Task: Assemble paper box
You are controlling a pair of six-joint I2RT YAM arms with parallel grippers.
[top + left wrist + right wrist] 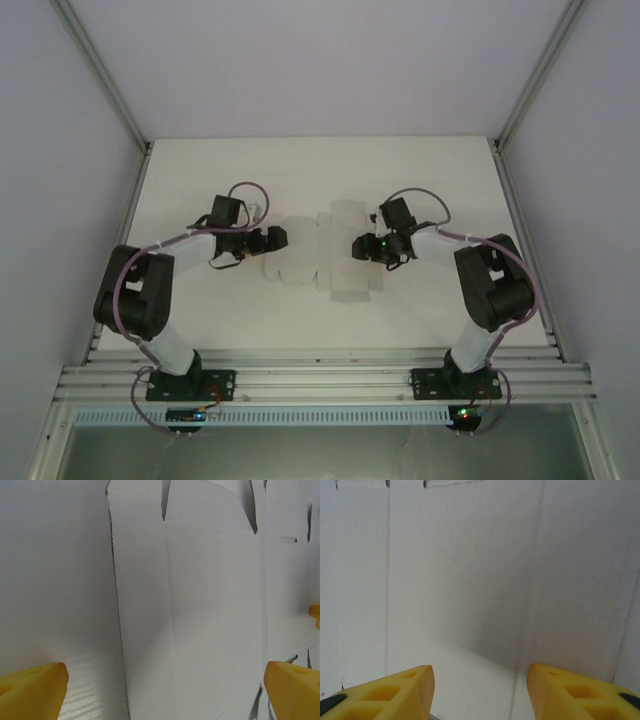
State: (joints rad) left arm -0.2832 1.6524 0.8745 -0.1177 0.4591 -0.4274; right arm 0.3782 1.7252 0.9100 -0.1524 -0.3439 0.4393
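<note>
White, thin, matt card: paper box (325, 255), not yet a box. Lies flat as a die-cut sheet at mid-table (200, 180), long axis running left to right in the overhead view, squarely between the two arms. Shows straight creases, narrow cut slots and tapered notches between the flaps, and a finely serrated left edge in the left wrist view (200, 620). No panel lifted that can be made out.

Left gripper (275, 238) at the sheet's left end, pointing inward along the long axis. Spread wide in its own camera (165, 680), yellow fingers (35, 685) straddling the serrated edge, one over bare table (50, 555), the other over card. Holds nothing.

Right gripper (360, 246) at the opposite end, facing the left one, and seemingly further in over the sheet: paper (470, 580) across its whole camera view, with a crease running up from between the tips. Parted too (480, 677), nothing pinched.

Equally near, by the look of it. Likely next: fold a panel up along a crease, with the end flaps reachable from either side. Expect slippery, floppy handling, with little edge standing proud of the table to catch.
</note>
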